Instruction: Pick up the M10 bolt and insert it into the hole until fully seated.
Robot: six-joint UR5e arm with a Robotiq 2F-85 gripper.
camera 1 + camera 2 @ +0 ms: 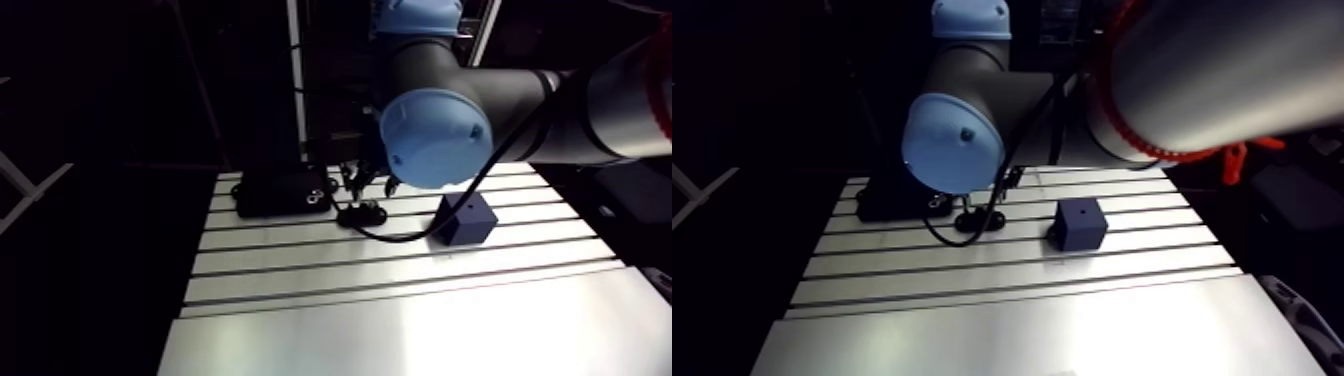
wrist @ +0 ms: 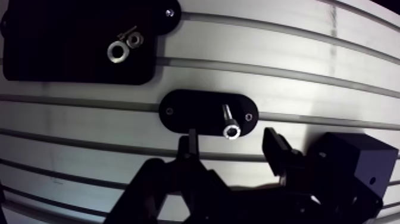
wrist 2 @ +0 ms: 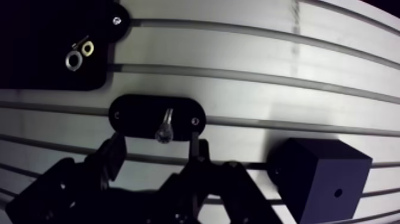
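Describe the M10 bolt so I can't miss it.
On the slotted table, find the small black oval plate between the black tray and the dark cube. The bolt sits on it: a silver shank with socket head, unlike the tray's flat washers.

Your claw (image 2: 231,143) has its fingers spread, with a free gap on each side of the bolt (image 2: 230,122) on the oval holder (image 2: 190,110). The block (image 2: 357,164) stands close beside one finger and crowds that side. The flat tray (image 2: 59,47) lies beyond the holder, near but apart. Past both, you have bare tabletop (image 2: 268,59).
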